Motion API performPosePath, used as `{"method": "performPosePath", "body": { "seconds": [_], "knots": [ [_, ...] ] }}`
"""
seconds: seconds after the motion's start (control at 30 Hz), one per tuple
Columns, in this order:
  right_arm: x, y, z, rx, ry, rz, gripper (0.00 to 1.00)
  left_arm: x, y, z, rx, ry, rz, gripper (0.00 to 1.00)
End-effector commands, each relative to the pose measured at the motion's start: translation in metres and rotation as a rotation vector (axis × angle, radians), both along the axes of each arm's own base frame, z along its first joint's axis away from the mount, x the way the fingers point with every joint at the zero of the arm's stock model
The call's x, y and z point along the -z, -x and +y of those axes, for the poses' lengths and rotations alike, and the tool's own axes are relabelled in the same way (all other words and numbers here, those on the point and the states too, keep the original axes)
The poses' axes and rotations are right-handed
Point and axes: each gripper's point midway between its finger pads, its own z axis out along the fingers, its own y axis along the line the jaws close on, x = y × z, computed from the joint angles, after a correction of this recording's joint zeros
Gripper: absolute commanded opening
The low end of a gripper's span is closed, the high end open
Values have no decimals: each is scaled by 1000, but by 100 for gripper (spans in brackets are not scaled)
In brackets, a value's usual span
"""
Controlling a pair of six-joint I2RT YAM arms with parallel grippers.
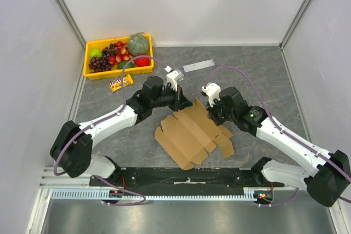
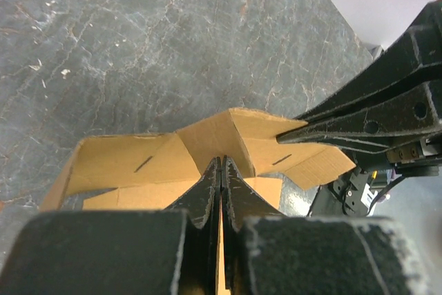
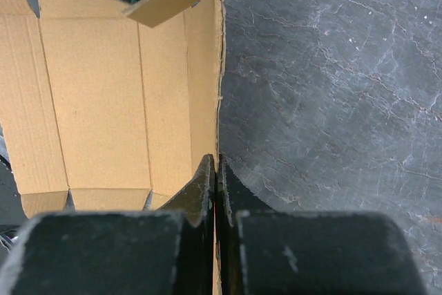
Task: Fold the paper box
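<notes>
The paper box [image 1: 186,135] is a brown die-cut cardboard sheet, partly folded, lying in the middle of the table between the two arms. At its far edge my left gripper [image 1: 180,101] is shut on a raised flap. In the left wrist view the jaws [image 2: 222,164] pinch a thin cardboard edge, with the box's slotted panels [image 2: 124,160] spread beyond them. My right gripper [image 1: 211,112] is shut on the sheet's far right side. In the right wrist view its jaws [image 3: 216,164] clamp the edge of an upright panel [image 3: 97,101].
A yellow tray [image 1: 90,72] of fruit stands at the back left, with a small yellow packet [image 1: 120,84] in front of it. A grey-white strip [image 1: 198,66] lies at the back centre. White walls close in three sides.
</notes>
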Motion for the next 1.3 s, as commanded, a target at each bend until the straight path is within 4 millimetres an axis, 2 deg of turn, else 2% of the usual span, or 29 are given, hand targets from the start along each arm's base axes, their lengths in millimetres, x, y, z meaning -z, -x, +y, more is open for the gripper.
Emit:
{"method": "performPosePath", "body": {
  "seconds": [0.0,0.53,0.7,0.83,1.0,1.17,1.27],
  "knots": [
    [-8,-7,6,5,-31,-32,0,-10,8,-3,-17,27,-15,2],
    [-7,6,15,-66,-64,16,0,-18,4,-24,11,55,-20,2],
    [-10,6,17,-64,-75,18,0,-13,5,-22,4,44,-19,2],
    [-7,1,12,-26,-55,17,0,-5,2,-6,-58,-3,-33,2],
    [-1,-4,4,29,-11,27,0,6,-10,28,-197,-74,-40,2],
    [4,-3,4,32,-1,48,0,36,-28,67,-308,-119,47,2],
    [5,-2,5,27,-3,53,0,56,-30,77,-323,-144,94,2]
  ]
}}
